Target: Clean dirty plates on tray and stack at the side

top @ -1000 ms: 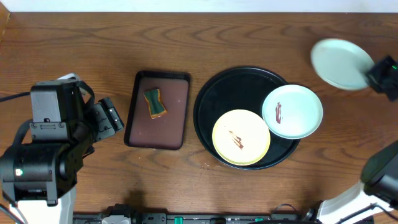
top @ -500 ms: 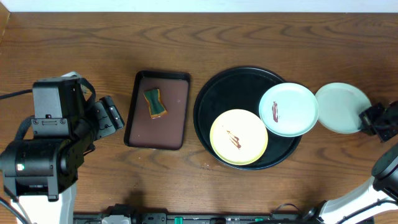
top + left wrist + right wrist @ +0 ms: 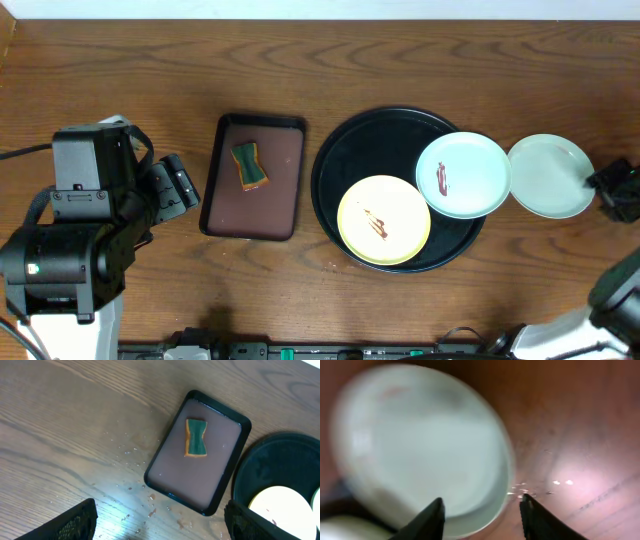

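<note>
The black tray (image 3: 370,150) holds a pale yellow plate (image 3: 384,220) with a brown-red smear. A mint plate (image 3: 462,176) with a smear rests over the tray's right rim. A clean mint plate (image 3: 548,176) lies on the table just right of the tray, touching the smeared mint plate. My right gripper (image 3: 612,190) is open at that plate's right edge; in the right wrist view the plate (image 3: 420,445) has its rim between the spread fingers (image 3: 482,515). My left gripper (image 3: 175,190) is open and empty, left of the brown tray; its fingers (image 3: 162,525) hover over wet wood.
A rectangular dark brown tray (image 3: 252,178) holds a green and orange sponge (image 3: 250,165), also seen in the left wrist view (image 3: 196,437). Water drops (image 3: 150,505) lie on the table by that tray. The black tray's edge (image 3: 270,460) shows at the right.
My right gripper brought the clean mint plate from the back right down onto the table beside the tray, then drew slightly right. The smeared mint plate shifted a little left.
</note>
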